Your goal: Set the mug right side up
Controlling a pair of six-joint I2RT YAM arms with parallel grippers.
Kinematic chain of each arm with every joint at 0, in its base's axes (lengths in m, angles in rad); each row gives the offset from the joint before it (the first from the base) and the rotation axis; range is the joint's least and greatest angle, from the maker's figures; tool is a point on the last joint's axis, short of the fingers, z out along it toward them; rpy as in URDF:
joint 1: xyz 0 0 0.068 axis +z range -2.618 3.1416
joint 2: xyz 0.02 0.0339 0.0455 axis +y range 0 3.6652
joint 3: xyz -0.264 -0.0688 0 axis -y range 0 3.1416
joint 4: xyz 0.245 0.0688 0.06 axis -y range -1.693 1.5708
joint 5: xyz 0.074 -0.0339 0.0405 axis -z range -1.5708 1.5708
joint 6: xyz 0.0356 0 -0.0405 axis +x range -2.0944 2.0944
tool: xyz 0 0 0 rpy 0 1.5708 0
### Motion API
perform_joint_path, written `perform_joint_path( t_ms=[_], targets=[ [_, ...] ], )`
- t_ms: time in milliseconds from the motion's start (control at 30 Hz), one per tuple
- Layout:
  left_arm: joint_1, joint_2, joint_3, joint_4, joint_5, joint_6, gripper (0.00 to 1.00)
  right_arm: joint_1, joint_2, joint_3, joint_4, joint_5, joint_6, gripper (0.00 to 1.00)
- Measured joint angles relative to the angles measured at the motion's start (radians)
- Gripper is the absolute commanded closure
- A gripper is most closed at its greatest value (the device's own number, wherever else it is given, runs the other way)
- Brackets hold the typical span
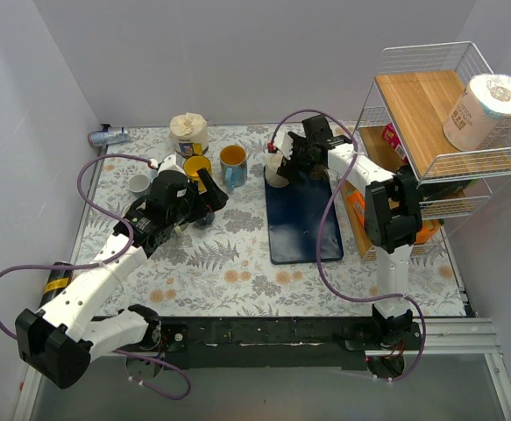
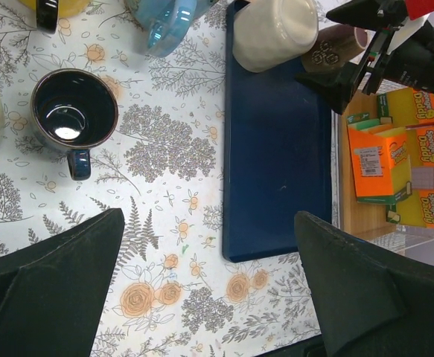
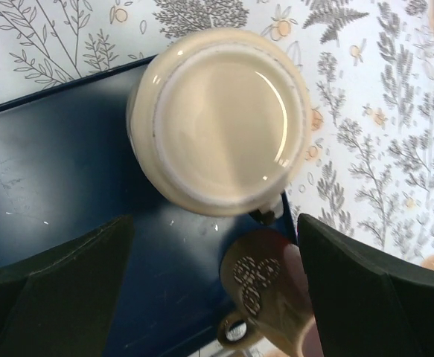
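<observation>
At the far left corner of the dark blue rectangular mat [image 1: 303, 230], the cream ceramic mug [image 3: 220, 123] stands base-up beneath the right claw [image 3: 213, 223], jaws wide apart. It should drop squarely, straddle the body, clamp firmly, lift, then roll the wrist, avoiding the brown patterned mug [image 3: 265, 286] just beside. The left claw [image 2: 209, 223] hangs equally spread.

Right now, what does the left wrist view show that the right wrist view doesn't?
Only left wrist: a dark mug standing upright on the cloth, a blue mug, and orange sponge packs.
Only right wrist: the whole upturned base of the cream mug, seen straight on, ahead of the open right claw.
Both: the cream mug, a brown mug beside it, the blue mat and the floral cloth.
</observation>
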Motion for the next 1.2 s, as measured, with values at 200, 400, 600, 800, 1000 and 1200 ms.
perform_joint_path(
  t_ms=[200,400,600,800,1000,1200],
  targets=[
    [0.0,0.026,0.01,-0.025,-0.002,0.008,0.02,-0.005,0.062,0.025,-0.006,-0.047,-0.035,0.04],
    [0.0,0.027,0.013,-0.024,-0.002,0.008,0.02,-0.005,0.066,0.023,-0.017,-0.053,-0.052,0.07],
    [0.0,0.027,0.013,-0.023,-0.002,0.012,0.02,-0.005,0.065,-0.014,-0.018,-0.052,-0.059,0.1],
    [0.0,0.027,0.013,-0.023,-0.002,0.015,0.02,-0.005,0.05,-0.066,-0.023,-0.045,-0.05,0.14],
    [0.0,0.024,0.006,-0.022,-0.002,0.011,0.02,-0.005,-0.031,-0.168,0.007,-0.033,-0.033,0.29],
    [0.0,0.019,-0.008,-0.021,-0.001,0.007,0.02,-0.002,-0.048,-0.174,0.041,-0.019,-0.018,0.42]
  ],
)
